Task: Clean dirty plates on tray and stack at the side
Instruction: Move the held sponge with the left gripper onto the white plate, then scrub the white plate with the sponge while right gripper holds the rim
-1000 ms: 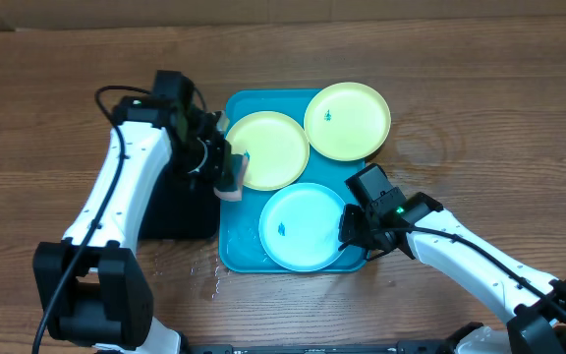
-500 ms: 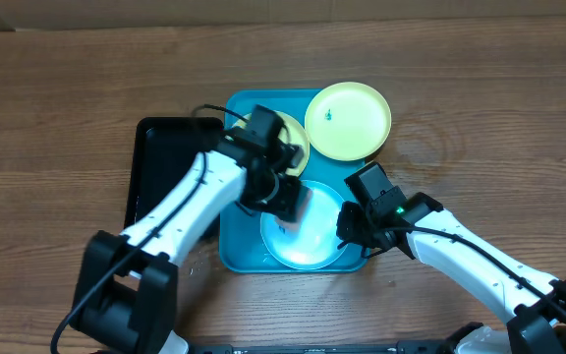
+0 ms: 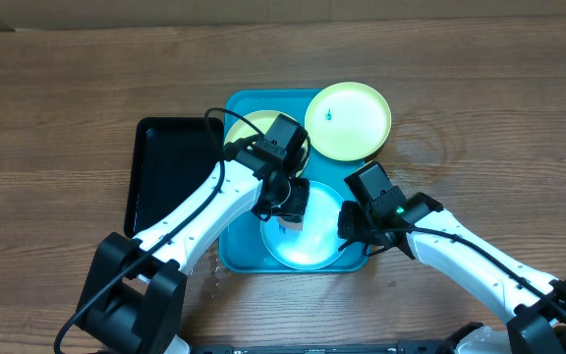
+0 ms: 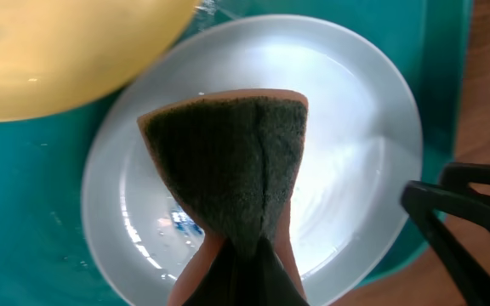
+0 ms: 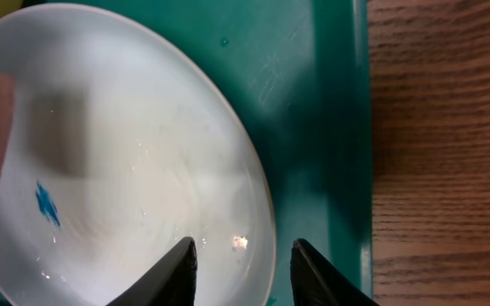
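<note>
The turquoise tray (image 3: 234, 251) holds a light blue plate (image 3: 317, 251) at its front, with a small blue speck (image 5: 47, 204) on it. One pale yellow plate (image 3: 347, 120) overlaps the tray's far right corner. Another yellow plate (image 3: 247, 131) lies mostly under my left arm. My left gripper (image 3: 291, 208) is shut on a brown sponge with a dark green face (image 4: 228, 161), held over the blue plate (image 4: 347, 110). My right gripper (image 5: 243, 263) stands open, its fingers (image 5: 181, 268) either side of the blue plate's right rim (image 5: 262, 212).
A black tray (image 3: 165, 177) lies left of the turquoise one. Water drops (image 3: 214, 280) sit on the wooden table (image 3: 480, 118) by the tray's front left corner. The tray's raised rim (image 5: 360, 170) is just right of my right gripper.
My left arm swung right from the black tray's side, carrying the sponge over the blue plate. The black tray is now mostly uncovered. The right arm kept its place.
</note>
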